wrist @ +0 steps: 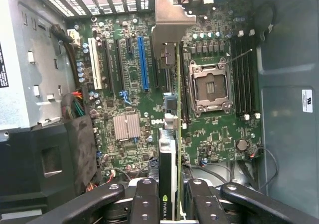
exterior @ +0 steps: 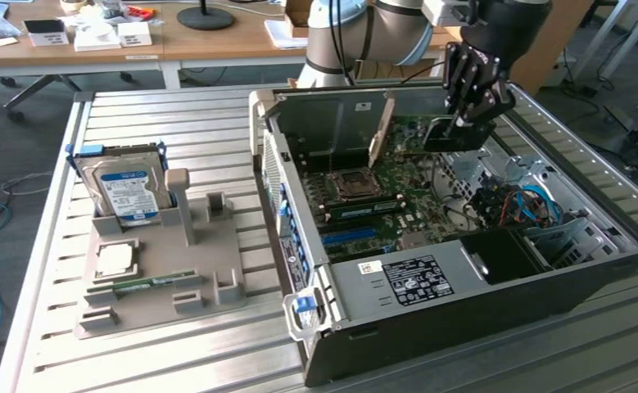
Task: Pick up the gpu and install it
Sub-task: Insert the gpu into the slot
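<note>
Gpu: the gpu (exterior: 453,137) (wrist: 168,152) is hanging edge-down inside the open computer case (exterior: 581,274), over the far end of the motherboard (exterior: 406,205) (wrist: 124,94). Its silver end bracket (wrist: 172,17) is pointing toward the case's vented rear wall.
Right beside it: the card's long edge is running just alongside the empty processor socket (exterior: 351,184) (wrist: 209,84). The blue expansion slot (wrist: 143,62) and the finned heatsink (wrist: 126,126) are lying on its other side.
Contact with the board: I cannot tell whether the lower edge is touching a slot.
Cables: blue ones are bunching at the exterior view's right of the case, apart from the card.
Further out: the labelled power supply (exterior: 406,282) is sitting at the near end of the case.
Parts holder: a grey holder (exterior: 204,299) is sitting well apart, at the exterior view's left. It is carrying a blue-labelled hard drive (exterior: 131,190) upright and a narrow green memory stick (exterior: 144,285) lying flat.
Surface: everything is resting on a ribbed metal table (exterior: 515,360).
Room: wooden desks (exterior: 220,41) with small items are standing behind.
Claw: the gripper (exterior: 466,123) (wrist: 172,196) is reaching down from above. Its black fingers (wrist: 147,199) are partly closed, pinching the card's upper end, one on each face.
</note>
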Robot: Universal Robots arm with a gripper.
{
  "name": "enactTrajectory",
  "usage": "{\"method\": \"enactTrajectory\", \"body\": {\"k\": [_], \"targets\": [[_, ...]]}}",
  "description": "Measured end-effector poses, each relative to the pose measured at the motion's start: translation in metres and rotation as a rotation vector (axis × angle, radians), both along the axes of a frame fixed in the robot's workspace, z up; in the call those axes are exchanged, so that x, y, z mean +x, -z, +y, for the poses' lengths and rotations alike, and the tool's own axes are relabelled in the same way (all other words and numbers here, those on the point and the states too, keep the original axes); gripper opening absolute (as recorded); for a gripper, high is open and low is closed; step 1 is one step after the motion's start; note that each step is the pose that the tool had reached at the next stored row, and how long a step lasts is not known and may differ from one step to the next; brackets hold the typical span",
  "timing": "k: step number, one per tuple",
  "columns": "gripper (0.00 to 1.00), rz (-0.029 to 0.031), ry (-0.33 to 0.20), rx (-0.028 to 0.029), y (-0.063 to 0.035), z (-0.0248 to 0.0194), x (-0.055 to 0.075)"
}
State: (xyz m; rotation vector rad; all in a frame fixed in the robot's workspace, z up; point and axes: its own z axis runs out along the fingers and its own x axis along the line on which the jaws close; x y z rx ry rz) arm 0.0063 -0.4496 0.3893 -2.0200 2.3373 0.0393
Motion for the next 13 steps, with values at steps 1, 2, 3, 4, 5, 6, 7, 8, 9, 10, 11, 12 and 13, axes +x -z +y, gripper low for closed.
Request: {"method": "enactTrajectory", "body": {"k": [1, 2, 3, 4, 5, 6, 7, 8, 9, 10, 11, 12, 13], "targets": [[0.27, -0.0001, -0.001, 0.0008, 0.0009, 0.0000, 0.0000], [0.27, -0.0004, -0.003, 0.0012, 0.0017, 0.0000, -0.0001], [0.27, -0.0009, -0.005, 0.0011, 0.0024, 0.0000, -0.0003], [0.27, -0.0018, -0.007, 0.0012, 0.0030, 0.0000, -0.0006], [0.27, -0.0036, -0.011, 0.0015, 0.0037, 0.0000, -0.0008], [0.27, -0.0051, -0.015, 0.0016, 0.0041, 0.0000, -0.0011], [0.27, -0.0062, -0.018, 0.0016, 0.0045, -0.0001, -0.0014], [0.27, -0.0066, -0.022, 0.0016, 0.0050, -0.0004, -0.0016], [0.27, -0.0067, -0.025, 0.0015, 0.0055, -0.0008, -0.0018], [0.27, -0.0068, -0.028, 0.0017, 0.0065, -0.0013, -0.0020], [0.27, -0.0069, -0.031, 0.0018, 0.0078, -0.0019, -0.0024], [0.27, -0.0068, -0.033, 0.0018, 0.0093, -0.0022, -0.0027], [0.27, -0.0068, -0.035, 0.0017, 0.0109, -0.0025, -0.0029]]}}
